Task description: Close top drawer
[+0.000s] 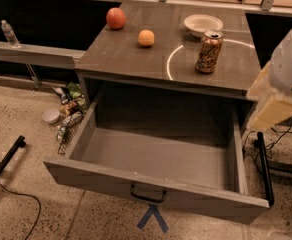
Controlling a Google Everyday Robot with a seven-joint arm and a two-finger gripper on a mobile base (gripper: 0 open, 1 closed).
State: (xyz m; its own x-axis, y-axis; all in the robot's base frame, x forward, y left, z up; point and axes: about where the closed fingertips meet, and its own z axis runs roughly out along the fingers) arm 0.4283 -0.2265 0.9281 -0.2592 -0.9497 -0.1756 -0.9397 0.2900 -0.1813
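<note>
The top drawer (156, 156) is pulled far out of the grey wood-look cabinet, and its inside is bare. Its front panel (96, 176) faces me, with a small black bar handle (148, 194) at its centre. Part of my white and beige arm (278, 91) hangs at the right edge, above the drawer's right side wall. My gripper itself is in view, at the end of that part of the arm.
On the cabinet top (126, 59) stand a red apple (116, 18), an orange (146, 37), a white bowl (203, 23) and a drink can (209, 52). Litter and a wire basket (66, 116) lie on the floor to the left. A blue tape mark (153, 218) is under the handle. A black bar (264, 166) runs along the drawer's right side.
</note>
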